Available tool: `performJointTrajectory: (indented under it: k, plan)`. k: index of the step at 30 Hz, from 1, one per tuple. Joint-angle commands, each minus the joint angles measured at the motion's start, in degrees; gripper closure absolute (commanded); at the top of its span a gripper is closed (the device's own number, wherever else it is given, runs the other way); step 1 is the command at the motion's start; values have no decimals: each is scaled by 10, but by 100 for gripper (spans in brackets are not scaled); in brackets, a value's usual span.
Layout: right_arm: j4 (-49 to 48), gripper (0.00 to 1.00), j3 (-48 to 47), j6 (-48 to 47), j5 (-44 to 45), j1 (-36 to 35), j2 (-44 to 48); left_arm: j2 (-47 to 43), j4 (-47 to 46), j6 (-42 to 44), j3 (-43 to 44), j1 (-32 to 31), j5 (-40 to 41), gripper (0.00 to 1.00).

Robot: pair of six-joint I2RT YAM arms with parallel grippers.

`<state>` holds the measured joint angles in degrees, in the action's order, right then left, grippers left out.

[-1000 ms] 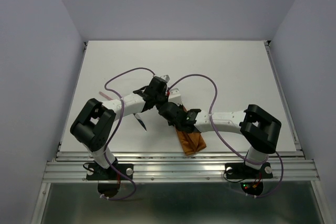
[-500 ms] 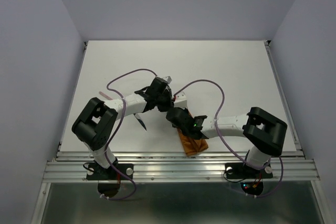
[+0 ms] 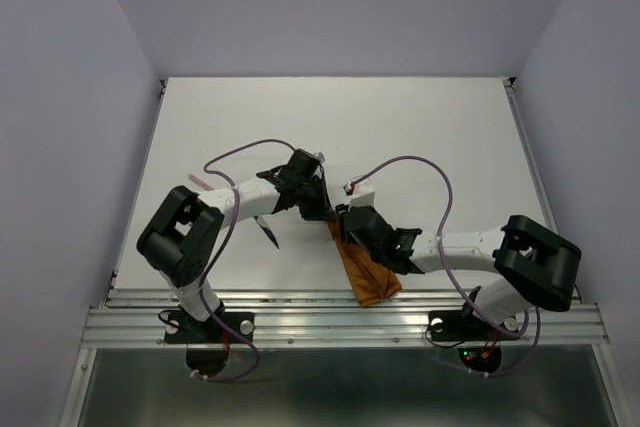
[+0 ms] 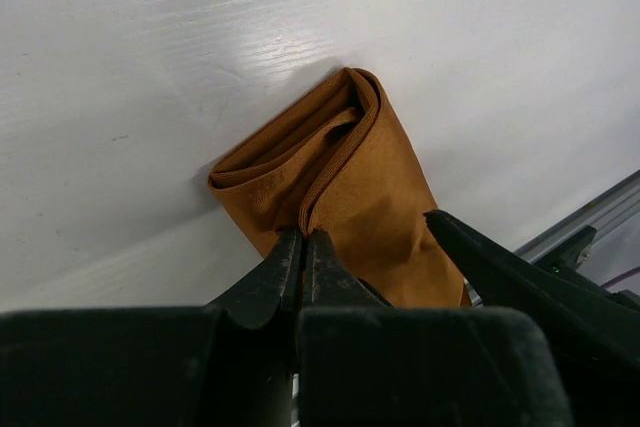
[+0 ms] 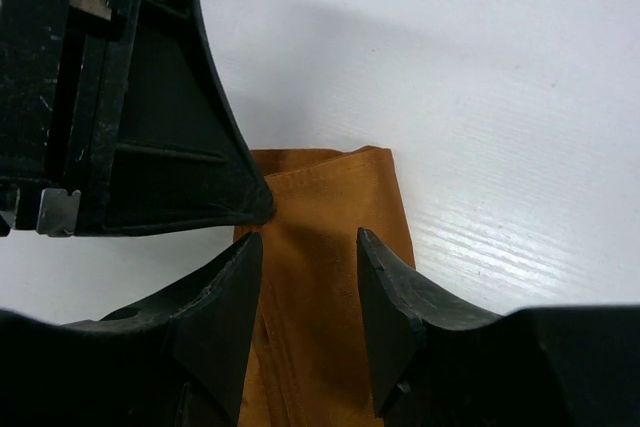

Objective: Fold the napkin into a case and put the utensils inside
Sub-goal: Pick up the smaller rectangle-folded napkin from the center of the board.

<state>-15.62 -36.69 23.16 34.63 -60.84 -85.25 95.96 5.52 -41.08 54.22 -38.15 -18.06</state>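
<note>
Since the earlier frame the right arm is swung out to the right, so more of the folded napkin (image 3: 365,275) is uncovered near the front edge of the desk (image 3: 400,127). The right end effector (image 5: 303,242) is held open astride the cloth, probably to spread the pocket. The left end effector (image 4: 303,242) is closed, with its tips set on the fold seam, apparently to pin it. Whether any cloth is pinched cannot be told.

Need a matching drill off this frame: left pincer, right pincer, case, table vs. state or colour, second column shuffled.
1. left pincer
2. right pincer
3. case
4. table

A. white
B. open, astride the folded cloth
C. rust-orange, lying flat
D. shut, pinching a fold edge

Pairs: 1-D, 2-B, 3-C, 4-A
</note>
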Motion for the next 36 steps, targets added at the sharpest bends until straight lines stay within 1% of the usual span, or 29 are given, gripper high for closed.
performJointTrajectory:
  k: [1, 5, 12, 19, 31, 36]
  plan:
    - [-50, 52, -18, -26, -17, -2, -9, 0, 14, -19, 33, 0, -14, 100]
    - [-55, 52, -21, -31, -45, -2, -11, 11, 18, -16, 36, 0, -16, 100]
    - [-61, 52, -29, -42, -60, -2, -30, 17, 16, -20, 40, 0, -24, 100]
    - [-52, 54, -52, -49, -48, -2, -63, 16, 17, -19, 44, 1, -27, 100]
    - [-45, 56, -53, -60, -34, -2, -89, 6, 20, -20, 47, 0, -29, 100]
    - [-45, 59, -60, -61, -27, -2, -103, 2, 22, -20, 50, 0, -28, 100]
